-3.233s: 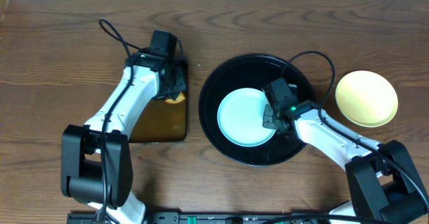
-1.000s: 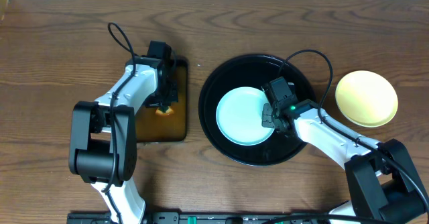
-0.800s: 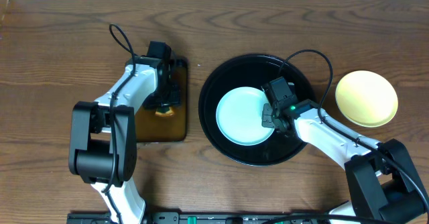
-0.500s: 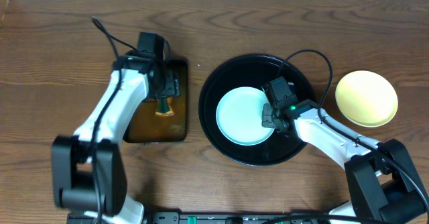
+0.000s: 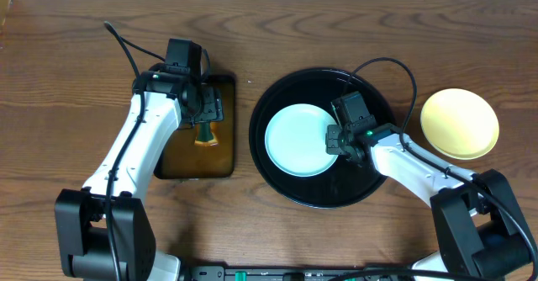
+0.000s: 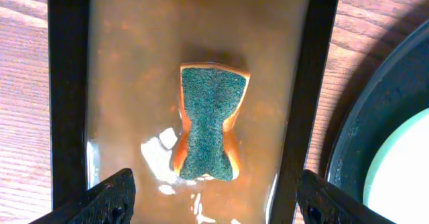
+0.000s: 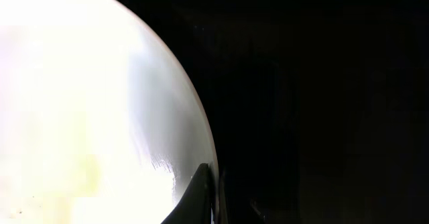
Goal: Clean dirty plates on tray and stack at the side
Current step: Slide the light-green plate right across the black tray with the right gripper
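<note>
the plate was pinched in the tray by the right gripper. left of the tray, the sponge had just been let go by the spread left gripper.

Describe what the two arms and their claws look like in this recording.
The left arm and the right arm look alike, with white tubular links and bulky black housings at the joints. A thin black cable loops off each wrist. A small green light glows near the right wrist. The left claw has black, textured fingers.
</note>
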You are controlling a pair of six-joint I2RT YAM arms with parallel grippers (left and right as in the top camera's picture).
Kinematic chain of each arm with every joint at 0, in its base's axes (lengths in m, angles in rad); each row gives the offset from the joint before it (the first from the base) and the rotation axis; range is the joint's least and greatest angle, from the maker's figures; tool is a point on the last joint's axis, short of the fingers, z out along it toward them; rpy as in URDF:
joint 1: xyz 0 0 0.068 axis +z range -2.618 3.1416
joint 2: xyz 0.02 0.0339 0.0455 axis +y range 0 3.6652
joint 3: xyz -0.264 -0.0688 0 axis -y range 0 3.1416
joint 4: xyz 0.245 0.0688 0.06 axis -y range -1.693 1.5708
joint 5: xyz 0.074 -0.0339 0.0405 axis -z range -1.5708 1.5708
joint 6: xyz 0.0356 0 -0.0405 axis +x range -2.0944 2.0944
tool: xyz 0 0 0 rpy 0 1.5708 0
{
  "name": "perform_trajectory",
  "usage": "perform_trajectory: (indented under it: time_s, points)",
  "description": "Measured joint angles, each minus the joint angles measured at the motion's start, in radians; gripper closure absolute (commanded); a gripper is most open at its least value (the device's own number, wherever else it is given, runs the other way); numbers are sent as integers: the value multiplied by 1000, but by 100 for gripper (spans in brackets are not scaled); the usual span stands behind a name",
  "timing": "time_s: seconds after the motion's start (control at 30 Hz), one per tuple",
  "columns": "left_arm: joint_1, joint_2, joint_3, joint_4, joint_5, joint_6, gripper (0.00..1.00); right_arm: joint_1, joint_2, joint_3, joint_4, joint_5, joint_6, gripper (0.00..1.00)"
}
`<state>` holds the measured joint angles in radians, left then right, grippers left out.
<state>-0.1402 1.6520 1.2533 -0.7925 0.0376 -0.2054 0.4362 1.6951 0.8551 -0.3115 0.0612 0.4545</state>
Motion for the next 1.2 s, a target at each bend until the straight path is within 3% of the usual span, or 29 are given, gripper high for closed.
perform_trajectory:
  time_s: [0.33, 0.67, 1.2]
  points:
    - [0, 0, 0, 0, 0, 0, 22, -34, -15, -1, 13, -28, -82, 99]
    - [0, 0, 0, 0, 0, 0, 22, -66, -189, -1, 14, -109, -247, 99]
    - [0, 0, 0, 0, 0, 0, 22, -66, -286, -1, 23, 67, -415, 99]
